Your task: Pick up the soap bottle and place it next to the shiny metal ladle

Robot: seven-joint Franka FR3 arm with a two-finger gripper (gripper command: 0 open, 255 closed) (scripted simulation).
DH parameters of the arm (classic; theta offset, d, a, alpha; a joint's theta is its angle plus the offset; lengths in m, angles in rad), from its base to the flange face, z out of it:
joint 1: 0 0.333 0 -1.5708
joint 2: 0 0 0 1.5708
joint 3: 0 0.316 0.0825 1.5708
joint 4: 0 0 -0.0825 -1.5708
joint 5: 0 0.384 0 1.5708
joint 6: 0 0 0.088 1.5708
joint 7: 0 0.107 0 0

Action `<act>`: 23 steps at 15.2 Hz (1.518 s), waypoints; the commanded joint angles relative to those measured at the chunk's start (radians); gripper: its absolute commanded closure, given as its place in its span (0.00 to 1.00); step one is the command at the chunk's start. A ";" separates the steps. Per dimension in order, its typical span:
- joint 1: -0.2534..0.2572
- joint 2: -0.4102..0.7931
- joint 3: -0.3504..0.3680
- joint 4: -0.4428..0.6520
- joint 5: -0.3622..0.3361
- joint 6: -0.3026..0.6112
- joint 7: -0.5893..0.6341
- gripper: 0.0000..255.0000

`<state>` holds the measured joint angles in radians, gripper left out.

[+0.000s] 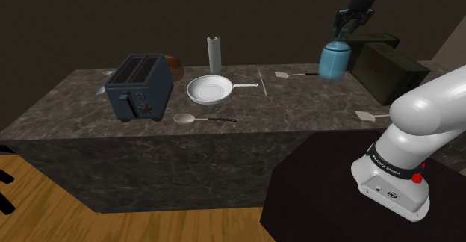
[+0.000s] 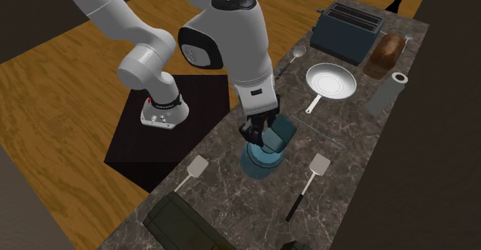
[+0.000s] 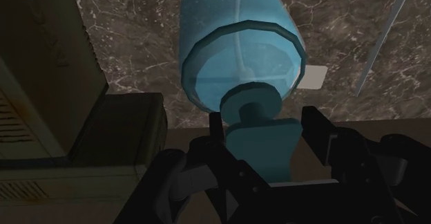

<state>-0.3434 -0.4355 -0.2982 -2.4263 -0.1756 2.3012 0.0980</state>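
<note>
My gripper (image 1: 345,28) is shut on the pump top of a blue soap bottle (image 1: 334,60), which hangs tilted above the counter's far right part in the shoulder view. From the wrist, the black fingers (image 3: 216,129) clasp the bottle's neck, and the bottle body (image 3: 238,50) points away over the marble. In the second exterior view the gripper (image 2: 260,135) holds the bottle (image 2: 260,160) over the counter's middle. The shiny metal ladle (image 1: 185,118), with a dark handle, lies near the counter's front edge by the toaster; it is also the ladle (image 2: 297,53) in the second exterior view.
On the dark marble counter (image 1: 299,106) stand a dark blue toaster (image 1: 138,88), a white pan (image 1: 210,90), a paper towel roll (image 1: 215,53) and a bread loaf (image 1: 175,66). Two spatulas (image 1: 287,74) (image 1: 371,116) lie near the bottle. A dark box (image 1: 387,69) sits at the right.
</note>
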 commanded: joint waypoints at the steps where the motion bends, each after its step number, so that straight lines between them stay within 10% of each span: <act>1: 0.000 -0.012 0.003 0.022 0.001 -0.032 -0.001 1.00; 23: 0.013 -0.029 0.031 0.303 0.025 -0.331 -0.015 1.00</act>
<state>-0.3314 -0.4673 -0.2687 -2.1373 -0.1517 1.9810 0.0833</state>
